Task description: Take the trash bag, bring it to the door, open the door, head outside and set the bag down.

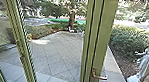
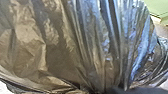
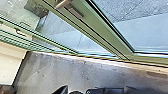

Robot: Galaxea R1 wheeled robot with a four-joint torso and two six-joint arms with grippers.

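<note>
In the head view, the daylight is strong; behind the leafy, brown-trunked tree (image 1: 72, 20) the background becomes almost white. The grey, square-tiled stone paving (image 1: 54, 52) lies mostly in soft shade, with one bright sun patch. In the left wrist view, the dark, wrinkled plastic trash bag (image 2: 57, 50) gives blue and whitish reflections between brown shadows. In the right wrist view, the smooth grey floor (image 3: 60, 72) has a dull shine.

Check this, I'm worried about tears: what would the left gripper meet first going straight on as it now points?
Likely the trash bag: its gathered folds lie across the left wrist view, though how near they are is unclear.
</note>
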